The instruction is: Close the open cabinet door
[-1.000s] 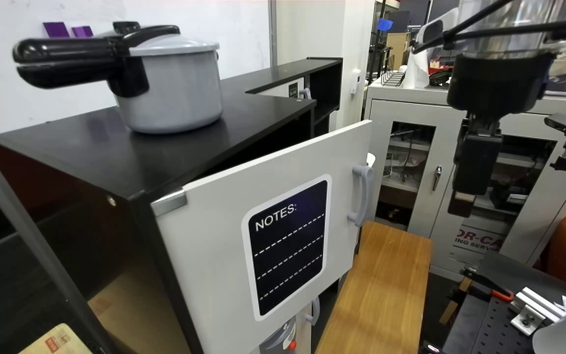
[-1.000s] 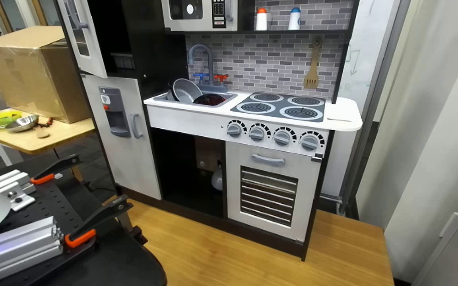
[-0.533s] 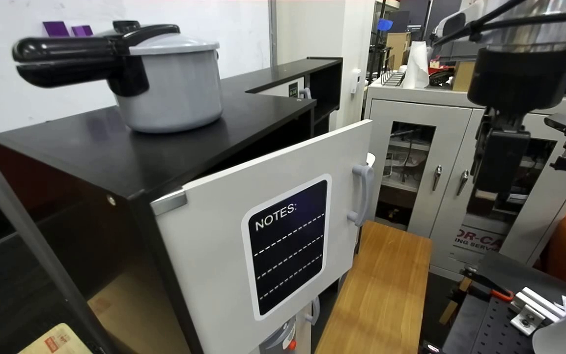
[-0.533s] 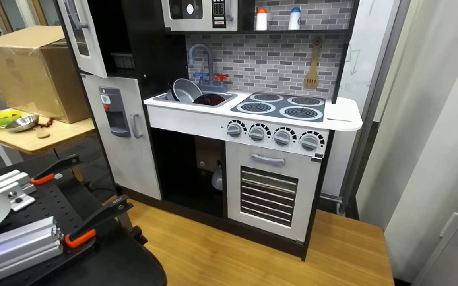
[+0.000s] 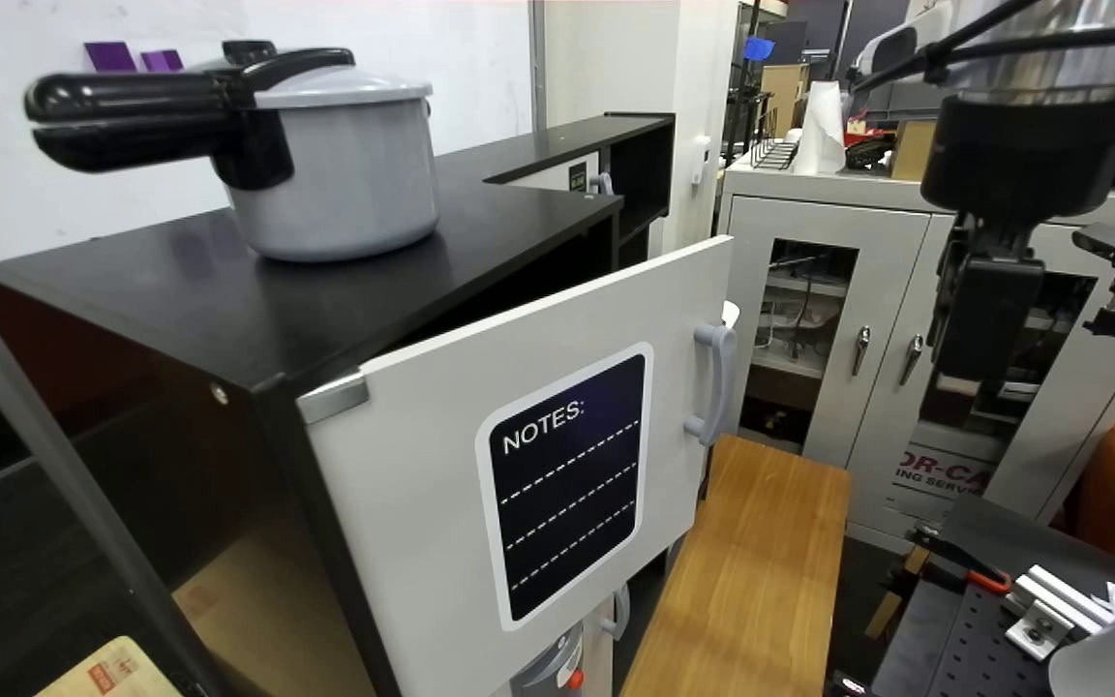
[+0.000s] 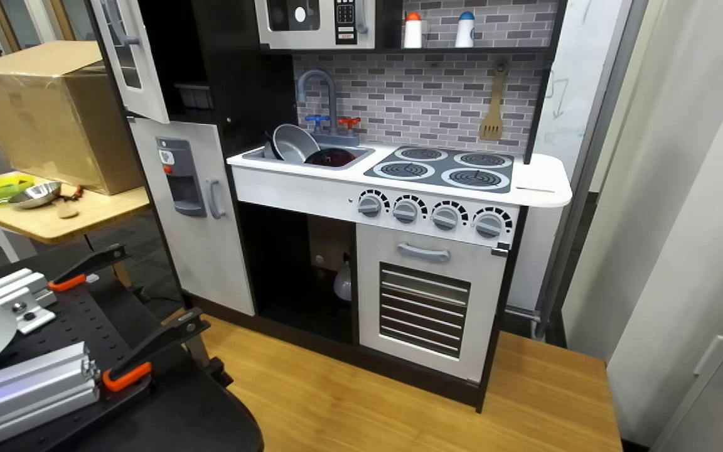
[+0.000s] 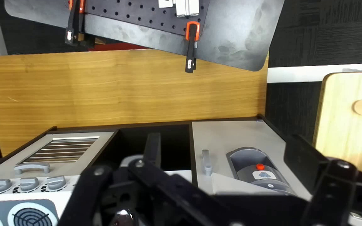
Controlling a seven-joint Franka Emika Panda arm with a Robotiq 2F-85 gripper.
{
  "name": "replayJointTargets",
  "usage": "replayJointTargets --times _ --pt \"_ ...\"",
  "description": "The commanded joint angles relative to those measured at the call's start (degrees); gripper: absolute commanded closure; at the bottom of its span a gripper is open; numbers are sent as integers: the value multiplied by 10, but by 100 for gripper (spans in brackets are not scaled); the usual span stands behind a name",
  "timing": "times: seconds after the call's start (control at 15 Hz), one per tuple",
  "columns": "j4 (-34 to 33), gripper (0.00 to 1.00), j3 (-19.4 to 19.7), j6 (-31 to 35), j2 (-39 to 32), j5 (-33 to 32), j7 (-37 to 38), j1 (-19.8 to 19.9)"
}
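The open cabinet door (image 5: 432,465) is white with a dark NOTES panel and a grey handle (image 5: 720,382). It stands swung out from the black cabinet (image 5: 499,232). The same door (image 6: 147,78) shows ajar at the upper left in an exterior view. In the wrist view only a corner of the door (image 7: 231,184) shows, partly hidden behind the gripper. My gripper (image 5: 954,392) hangs pointing down, apart from the door, beyond its handle side. In the wrist view my gripper (image 7: 226,147) has its fingers wide apart with nothing between them.
A grey pot (image 5: 345,174) stands on the cabinet top. The lower door (image 6: 189,251) with the dispenser is shut. A black table (image 6: 167,395) with clamps stands in front of the kitchen. A grey metal cabinet (image 5: 819,218) stands behind the arm.
Since one second ago my gripper has moved right in an exterior view, away from the door, and slightly up. It has held still over the last half second. The door has not moved.
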State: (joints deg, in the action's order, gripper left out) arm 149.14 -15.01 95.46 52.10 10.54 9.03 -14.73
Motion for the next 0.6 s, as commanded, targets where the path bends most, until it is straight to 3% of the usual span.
replayJointTargets --times 0.0,0.53 --pt "-4 0 -8 6 -3 -2 0 8" --pt "11 0 -37 113 12 -8 57 22"
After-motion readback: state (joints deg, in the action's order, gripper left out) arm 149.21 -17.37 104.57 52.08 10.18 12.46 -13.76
